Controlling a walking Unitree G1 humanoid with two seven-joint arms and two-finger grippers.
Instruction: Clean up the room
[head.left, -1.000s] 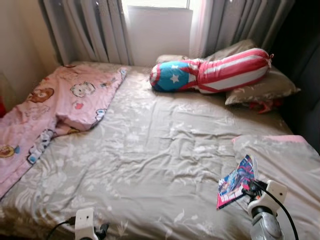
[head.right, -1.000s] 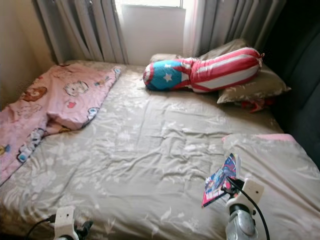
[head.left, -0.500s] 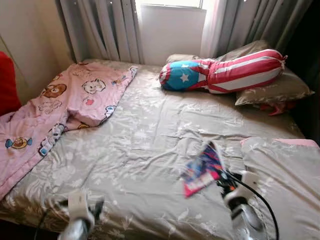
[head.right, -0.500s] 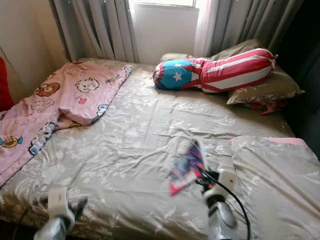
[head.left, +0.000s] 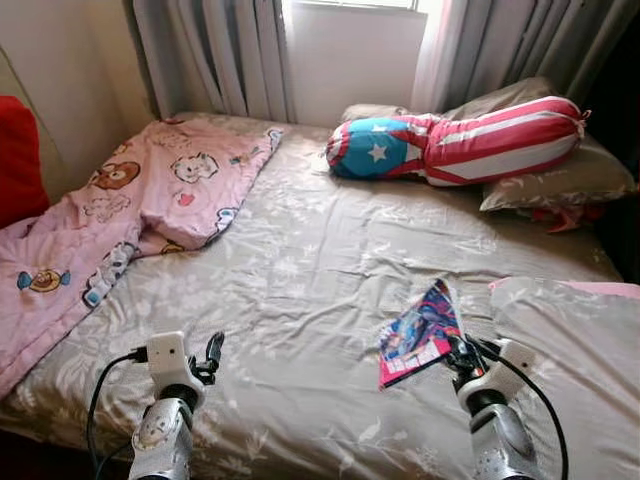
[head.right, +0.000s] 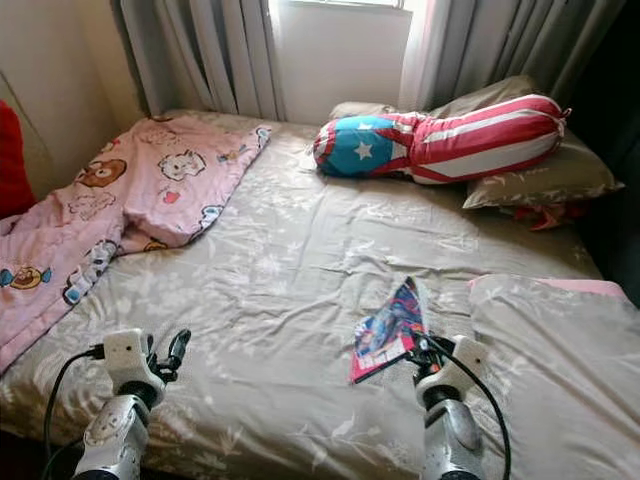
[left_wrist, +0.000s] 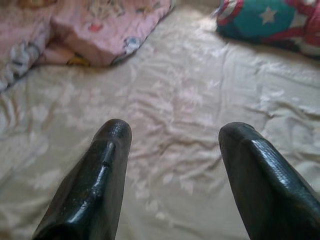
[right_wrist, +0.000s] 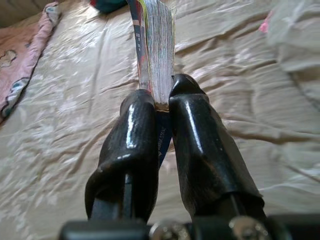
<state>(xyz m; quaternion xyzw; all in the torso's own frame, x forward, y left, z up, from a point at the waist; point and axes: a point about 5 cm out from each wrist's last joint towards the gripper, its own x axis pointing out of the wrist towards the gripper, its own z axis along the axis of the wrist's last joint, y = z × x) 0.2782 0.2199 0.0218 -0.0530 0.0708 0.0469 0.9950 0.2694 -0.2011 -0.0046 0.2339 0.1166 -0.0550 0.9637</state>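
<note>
We see the left gripper (left_wrist: 172, 145) spread wide above the beige bedsheet (left_wrist: 170, 100); pink blanket (left_wrist: 95, 30) lies beyond the fingertips.

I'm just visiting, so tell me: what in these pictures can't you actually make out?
- The printing on the thick colourful book pinched in the right gripper: too small in the eye views, edge-on in the right wrist view.
- The red thing under the grey floral pillow: mostly hidden by it.
- The red object at the left: cut off by the edge.
- The open left gripper holds nothing.
</note>
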